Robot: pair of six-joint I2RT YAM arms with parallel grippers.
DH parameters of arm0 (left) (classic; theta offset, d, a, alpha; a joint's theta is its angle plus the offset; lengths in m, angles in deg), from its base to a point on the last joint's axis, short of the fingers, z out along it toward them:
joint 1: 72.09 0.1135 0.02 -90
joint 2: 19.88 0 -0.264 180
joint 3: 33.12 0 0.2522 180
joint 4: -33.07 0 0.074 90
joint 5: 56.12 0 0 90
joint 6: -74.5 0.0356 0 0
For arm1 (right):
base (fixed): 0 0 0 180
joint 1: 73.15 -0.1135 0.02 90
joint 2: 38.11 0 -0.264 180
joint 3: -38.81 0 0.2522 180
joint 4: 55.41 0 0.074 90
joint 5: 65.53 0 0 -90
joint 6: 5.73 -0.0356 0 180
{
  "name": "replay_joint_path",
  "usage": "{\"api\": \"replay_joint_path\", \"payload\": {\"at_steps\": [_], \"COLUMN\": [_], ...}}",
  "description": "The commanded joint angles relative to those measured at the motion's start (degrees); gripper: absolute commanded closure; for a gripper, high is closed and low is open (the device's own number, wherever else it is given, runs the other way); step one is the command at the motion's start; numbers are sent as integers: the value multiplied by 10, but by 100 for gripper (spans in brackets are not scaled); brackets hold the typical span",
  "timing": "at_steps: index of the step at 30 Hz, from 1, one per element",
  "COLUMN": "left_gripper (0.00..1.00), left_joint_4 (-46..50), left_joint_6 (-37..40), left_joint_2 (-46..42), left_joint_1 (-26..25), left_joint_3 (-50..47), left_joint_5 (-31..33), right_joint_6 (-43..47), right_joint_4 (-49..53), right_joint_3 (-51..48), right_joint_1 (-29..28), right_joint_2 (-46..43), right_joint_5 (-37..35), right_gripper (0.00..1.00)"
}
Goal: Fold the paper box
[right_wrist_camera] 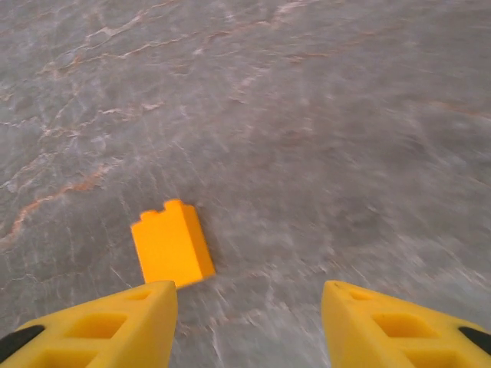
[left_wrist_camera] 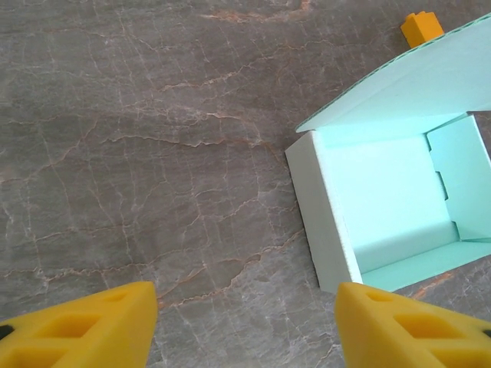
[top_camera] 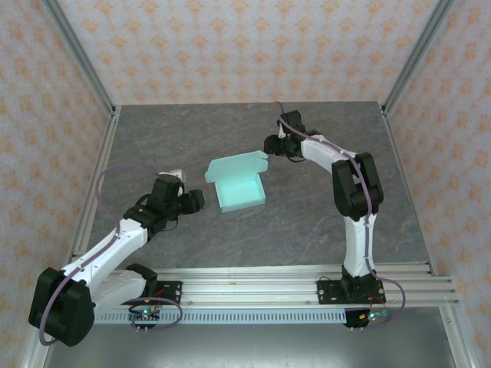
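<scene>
Top view: the paper box [top_camera: 239, 188] sits on the grey stone-patterned desk [top_camera: 192, 130] at the centre of the frame, between the two arms. It is formed into a shallow rectangular tray with its walls standing. Its lid flap is open and stands raised along the edge of the tray nearest the top of the frame.

The left gripper [top_camera: 192, 201] is at centre left of the frame, just beside the box's left wall and apart from it. The right gripper [top_camera: 275, 144] is at the upper right of centre, near the right end of the lid flap; contact cannot be judged from this view.

Left wrist view: the left gripper [left_wrist_camera: 245, 299] is spread wide, its yellow fingers [left_wrist_camera: 84, 322] at the lower corners of the frame, with bare desk [left_wrist_camera: 138, 138] between them. The paper box [left_wrist_camera: 383, 199] occupies the right half of the frame. Its inner floor and side walls are exposed, and the lid flap slants up to the upper right corner. A small orange block [left_wrist_camera: 422, 28] lies on the desk beyond the lid at the top right.

Right wrist view: the right gripper [right_wrist_camera: 247, 299] is likewise spread wide and holds nothing. The orange block [right_wrist_camera: 173, 244] lies on the desk [right_wrist_camera: 307, 115] at lower left of centre, just ahead of the finger on the left of the frame. Whether block and finger touch cannot be told. The picture is slightly blurred.
</scene>
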Motion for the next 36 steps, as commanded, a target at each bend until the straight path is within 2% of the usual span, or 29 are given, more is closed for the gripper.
{"api": "replay_joint_path", "payload": {"at_steps": [1, 10, 22, 36], "left_gripper": [37, 37, 37, 37], "left_joint_4": [20, 16, 15, 16], "left_joint_6": [9, 15, 21, 23], "left_joint_2": [-7, 14, 28, 25], "left_joint_1": [-2, -2, -2, -2], "left_joint_3": [17, 21, 24, 23], "left_joint_5": [21, 20, 19, 17], "right_joint_6": [34, 78, 133, 169], "right_joint_4": [40, 110, 201, 275], "right_joint_3": [53, 133, 223, 285], "right_joint_1": [-1, -21, -55, -65], "right_joint_2": [29, 87, 144, 186], "right_joint_5": [29, 8, -59, -128], "right_gripper": [45, 44, 43, 56]}}
